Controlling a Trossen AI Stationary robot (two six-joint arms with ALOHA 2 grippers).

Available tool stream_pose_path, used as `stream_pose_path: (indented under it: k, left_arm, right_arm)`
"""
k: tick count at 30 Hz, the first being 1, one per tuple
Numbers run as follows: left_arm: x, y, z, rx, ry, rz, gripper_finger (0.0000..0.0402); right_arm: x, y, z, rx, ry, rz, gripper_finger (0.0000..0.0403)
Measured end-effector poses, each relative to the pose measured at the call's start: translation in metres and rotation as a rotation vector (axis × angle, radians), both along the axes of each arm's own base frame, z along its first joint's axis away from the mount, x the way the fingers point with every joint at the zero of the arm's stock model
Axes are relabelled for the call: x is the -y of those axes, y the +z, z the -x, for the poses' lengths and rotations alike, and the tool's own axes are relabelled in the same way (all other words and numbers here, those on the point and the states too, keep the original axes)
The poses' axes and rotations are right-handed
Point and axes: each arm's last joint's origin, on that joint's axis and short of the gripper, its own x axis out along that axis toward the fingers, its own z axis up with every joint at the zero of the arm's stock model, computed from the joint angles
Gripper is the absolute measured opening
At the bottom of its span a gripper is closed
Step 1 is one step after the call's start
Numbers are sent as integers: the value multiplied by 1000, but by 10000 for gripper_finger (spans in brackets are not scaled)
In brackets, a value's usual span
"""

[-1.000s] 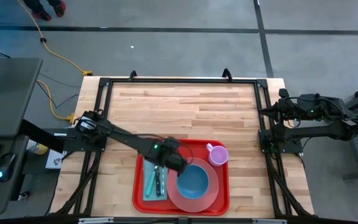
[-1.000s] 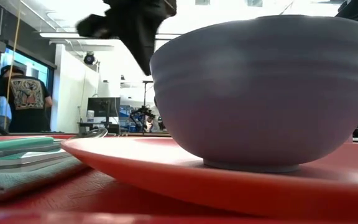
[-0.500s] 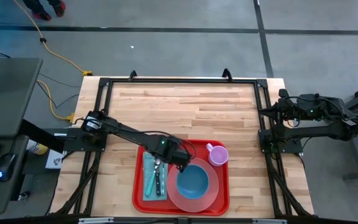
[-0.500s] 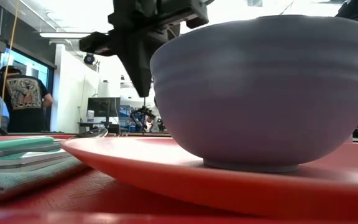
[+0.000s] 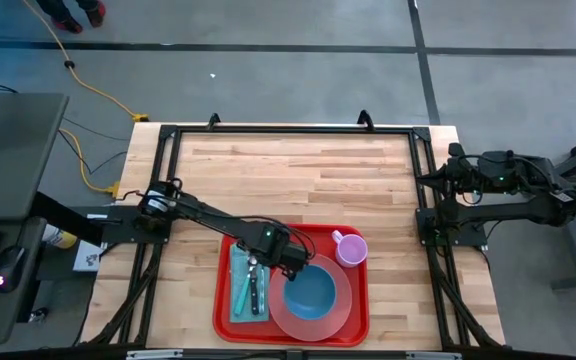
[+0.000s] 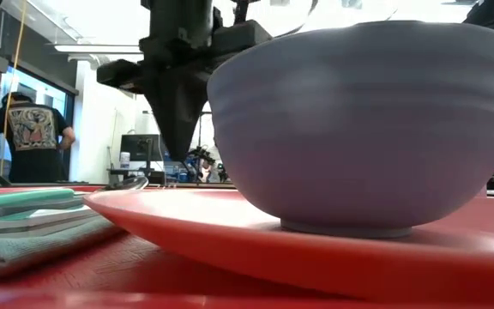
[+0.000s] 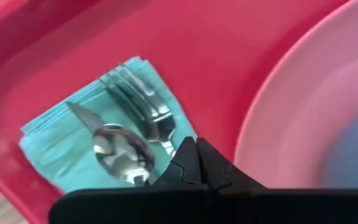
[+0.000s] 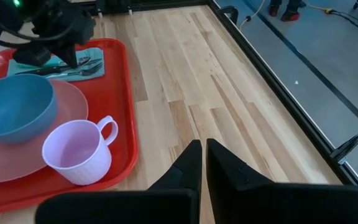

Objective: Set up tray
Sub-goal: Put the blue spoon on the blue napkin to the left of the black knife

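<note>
Reaching in from nine o'clock, the left gripper [image 5: 290,262] hangs with fingers pressed together, holding nothing, over the large red plastic rectangular tray [image 5: 353,316] at the table's six o'clock edge. At three o'clock, the right gripper [image 8: 202,155] waits, pinched closed and empty, well apart.

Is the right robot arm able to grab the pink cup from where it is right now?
Probably yes. The pink cup stands open at the tray's corner nearest the right gripper, with only bare table between them. The left gripper is busy over the napkin, not blocking. The right gripper is shut, so it must open first.
</note>
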Motion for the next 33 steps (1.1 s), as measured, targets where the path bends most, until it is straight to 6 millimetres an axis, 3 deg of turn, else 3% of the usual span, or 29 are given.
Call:
stream_pose_path:
  k: [33]
  left_arm:
    - [-2,-4,3,-54,26,-45,8]
  right_arm:
    - [0,0,0,-3,6,14,0]
